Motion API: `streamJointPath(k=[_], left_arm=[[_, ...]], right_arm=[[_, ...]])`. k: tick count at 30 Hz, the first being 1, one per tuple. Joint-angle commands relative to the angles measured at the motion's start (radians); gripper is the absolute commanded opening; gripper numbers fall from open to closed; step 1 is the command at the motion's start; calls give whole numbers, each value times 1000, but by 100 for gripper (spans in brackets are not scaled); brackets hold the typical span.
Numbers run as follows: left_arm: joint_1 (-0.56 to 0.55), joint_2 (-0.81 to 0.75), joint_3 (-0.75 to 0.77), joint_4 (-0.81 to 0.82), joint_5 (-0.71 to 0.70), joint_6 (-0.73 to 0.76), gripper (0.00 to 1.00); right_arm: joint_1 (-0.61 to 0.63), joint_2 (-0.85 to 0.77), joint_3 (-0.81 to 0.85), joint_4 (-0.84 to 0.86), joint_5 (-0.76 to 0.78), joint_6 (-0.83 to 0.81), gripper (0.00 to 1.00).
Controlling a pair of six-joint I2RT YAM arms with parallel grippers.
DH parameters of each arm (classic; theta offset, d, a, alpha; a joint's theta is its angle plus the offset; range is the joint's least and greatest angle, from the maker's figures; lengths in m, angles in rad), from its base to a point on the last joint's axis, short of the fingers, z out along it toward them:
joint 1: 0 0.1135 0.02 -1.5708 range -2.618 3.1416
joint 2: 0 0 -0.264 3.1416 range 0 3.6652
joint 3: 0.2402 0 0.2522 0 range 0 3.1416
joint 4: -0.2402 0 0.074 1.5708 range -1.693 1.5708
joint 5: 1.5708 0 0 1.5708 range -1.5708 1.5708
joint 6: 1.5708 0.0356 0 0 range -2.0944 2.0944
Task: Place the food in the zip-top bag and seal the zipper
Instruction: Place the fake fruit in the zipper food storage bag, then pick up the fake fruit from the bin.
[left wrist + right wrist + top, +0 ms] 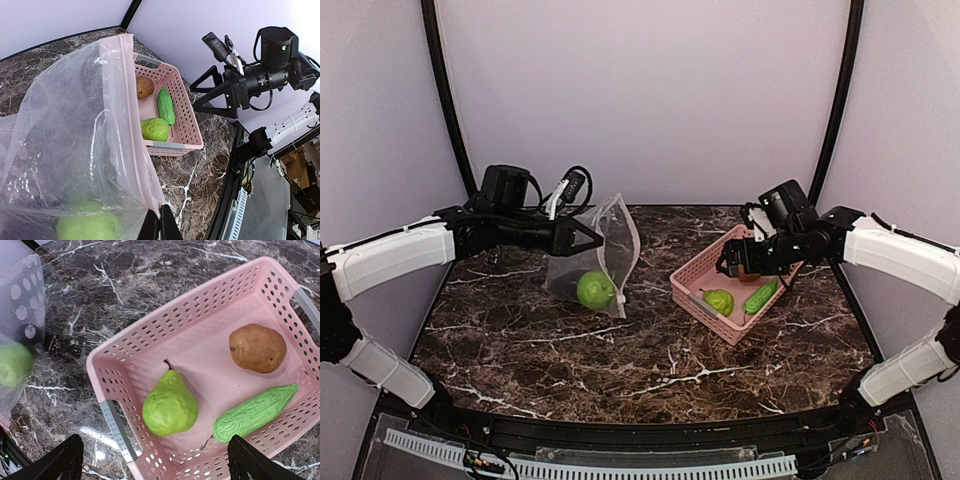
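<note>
Top external: set high behind the arm bases, facing the far wall; a wide view that takes in the whole surface [620,350] and both arms.
Left wrist: on the left, pressed close to the zip-top bag [75,140], looking right across to the pink basket [187,132] and the right arm [280,65].
Right wrist: close above the basket, looking steeply down; the bag sits at its left edge.
Shared: the basket, the bag and the round green fruit [595,289] show in all three views.

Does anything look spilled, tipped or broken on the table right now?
Nothing stands out. The pink basket sits flat with the green pear, brown fruit and cucumber inside; the left gripper holds the zip-top bag up, round green fruit inside.
</note>
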Motion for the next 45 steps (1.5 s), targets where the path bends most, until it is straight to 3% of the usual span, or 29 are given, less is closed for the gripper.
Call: streamJointPath(k=[1, 19, 30, 36, 45], left_arm=[[1, -13, 22, -11, 3, 13, 1], [1, 0, 11, 11, 21, -7, 1], [1, 1, 11, 11, 24, -9, 1], [1, 3, 11, 12, 26, -9, 1], [1, -2, 11, 12, 23, -7, 1]], right_arm=[[-30, 60, -35, 14, 1, -8, 98], [-31, 352, 11, 72, -69, -44, 84], [-31, 376, 3, 92, -83, -35, 70], [-31, 363, 2, 91, -72, -35, 68], [-31, 209, 13, 27, 22, -20, 66]])
